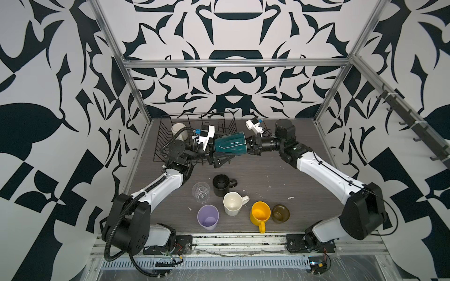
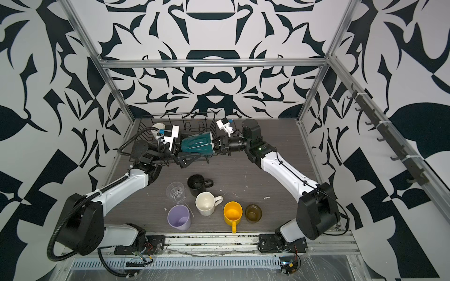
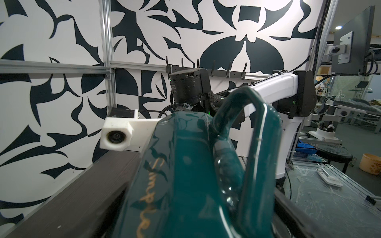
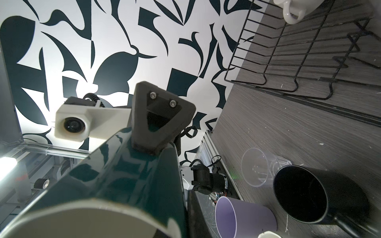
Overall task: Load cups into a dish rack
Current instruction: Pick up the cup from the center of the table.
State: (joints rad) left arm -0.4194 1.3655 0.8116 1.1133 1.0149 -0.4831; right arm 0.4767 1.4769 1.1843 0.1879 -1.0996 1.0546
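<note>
Right pincer (image 1: 249, 146) clamped on teal mug (image 1: 233, 143) rim. Left pincer (image 1: 220, 149) straddles its base; I can't confirm the grip. My worry: an early release drops the mug beneath them onto the dish rack (image 1: 160, 143).

White mug (image 1: 177, 128) partly hidden behind left arm (image 1: 168, 182).

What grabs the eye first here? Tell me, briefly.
A teal mug hangs sideways in mid-air between the left gripper and the right gripper, by the black dish rack at the table's far end. One white mug already sits in the rack's far left corner. A cluster of six cups stands nearer, the yellow mug brightest.
</note>
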